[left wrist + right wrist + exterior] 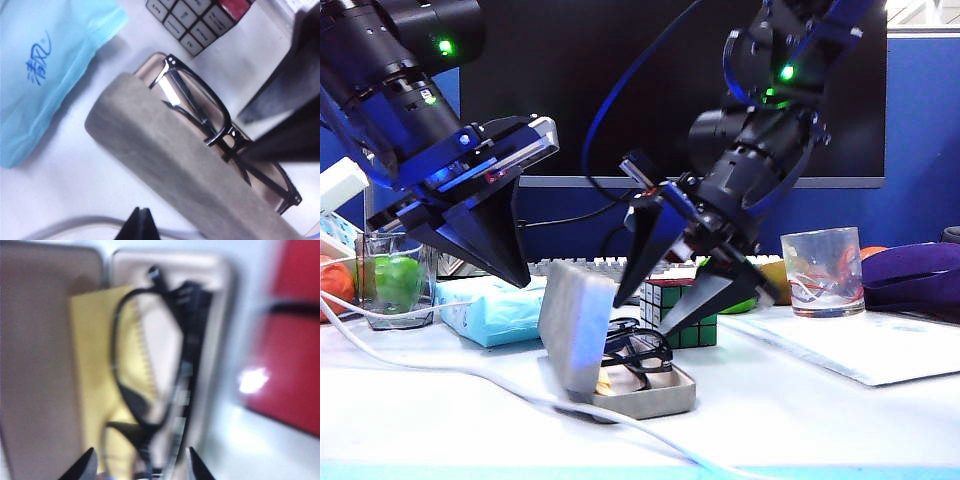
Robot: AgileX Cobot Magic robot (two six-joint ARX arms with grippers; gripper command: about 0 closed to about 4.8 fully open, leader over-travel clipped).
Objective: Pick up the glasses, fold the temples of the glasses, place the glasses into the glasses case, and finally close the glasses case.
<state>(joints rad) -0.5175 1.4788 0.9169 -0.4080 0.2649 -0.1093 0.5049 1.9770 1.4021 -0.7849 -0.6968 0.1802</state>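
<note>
The black thin-framed glasses [638,352] lie folded in the tray of the open grey suede-textured oblong glasses case [620,375] on the white tabletop [800,410], resting partly on a yellow cloth [102,385]. The case's lid [575,322] stands upright. The right end effector [665,300] hangs just above the glasses, its 2 fingers about half open and holding nothing. The left end effector [515,265] hovers above and to the left of the case in the exterior view, over a light blue soft tissue pack [495,308], its fingers pressed together and empty. A Rubik's cube [682,308] sits just behind the case.
</note>
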